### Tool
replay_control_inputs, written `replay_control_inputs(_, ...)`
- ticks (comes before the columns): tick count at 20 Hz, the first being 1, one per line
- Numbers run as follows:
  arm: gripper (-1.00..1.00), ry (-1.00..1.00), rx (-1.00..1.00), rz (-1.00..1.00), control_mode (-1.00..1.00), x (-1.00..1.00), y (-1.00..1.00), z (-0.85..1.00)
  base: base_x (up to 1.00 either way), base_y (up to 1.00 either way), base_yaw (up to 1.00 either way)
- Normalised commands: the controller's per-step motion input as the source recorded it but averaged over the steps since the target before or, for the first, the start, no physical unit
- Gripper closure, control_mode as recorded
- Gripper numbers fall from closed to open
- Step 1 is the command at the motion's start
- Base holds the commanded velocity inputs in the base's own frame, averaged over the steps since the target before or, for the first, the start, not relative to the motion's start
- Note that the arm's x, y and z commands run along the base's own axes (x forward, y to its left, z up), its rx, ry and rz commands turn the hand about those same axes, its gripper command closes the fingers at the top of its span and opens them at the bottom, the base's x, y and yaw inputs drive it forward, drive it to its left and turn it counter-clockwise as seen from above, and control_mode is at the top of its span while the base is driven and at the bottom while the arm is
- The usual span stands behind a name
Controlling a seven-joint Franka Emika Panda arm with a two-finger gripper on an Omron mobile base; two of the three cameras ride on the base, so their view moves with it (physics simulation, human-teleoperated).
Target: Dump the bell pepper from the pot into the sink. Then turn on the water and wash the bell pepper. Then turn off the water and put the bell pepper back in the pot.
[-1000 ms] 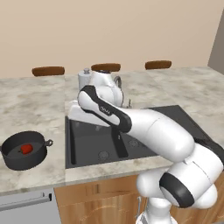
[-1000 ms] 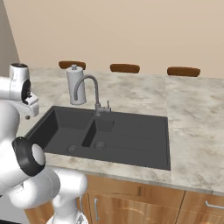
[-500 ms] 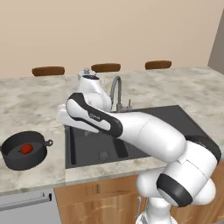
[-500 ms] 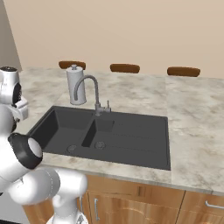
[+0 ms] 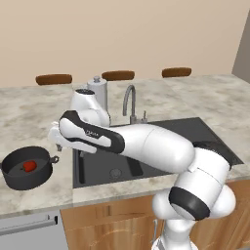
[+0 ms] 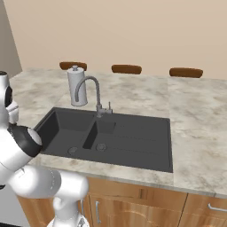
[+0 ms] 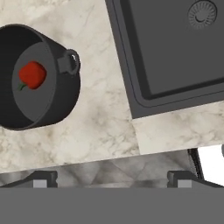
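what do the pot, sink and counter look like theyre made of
Pot: dark grey metal, probably, with a dull even sheen. Sink: matte black, maybe composite or coated metal, no glare. Counter: mottled beige stone, looks like marble or granite.

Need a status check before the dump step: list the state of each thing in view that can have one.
Dark grey round pot: upright on the counter, left of the sink, pepper inside.
Small red bell pepper: in the pot, not yet dumped.
Matte black double-basin sink: no pepper inside.
Grey metal gooseneck faucet: no stream visible.
Gripper: open, holding nothing.
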Motion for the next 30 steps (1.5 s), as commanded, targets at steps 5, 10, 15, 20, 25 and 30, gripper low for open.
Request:
replay_control_inputs(5,-1.00,0.00,0.00,0.00,-1.00,0.00,0.45,-0.13,0.00,0.00,0.00)
replay_control_inputs(10,-1.00,0.00,-0.03,-0.01,-1.00,0.00,0.39,-0.15,0.00,0.00,0.00)
replay_control_inputs(15,-1.00,0.00,-0.02,0.00,-1.00,0.10,0.25,-0.19,0.00,0.00,0.00)
replay_control_inputs(20,-1.00,0.00,0.00,-0.03,-1.00,0.20,0.10,-0.23,0.00,0.00,0.00)
replay_control_inputs(25,-1.00,0.00,0.00,-0.03,-1.00,0.19,0.01,-0.23,0.00,0.00,0.00)
replay_control_inputs(30,-1.00,0.00,0.00,0.00,-1.00,0.14,0.00,-0.22,0.00,0.00,0.00)
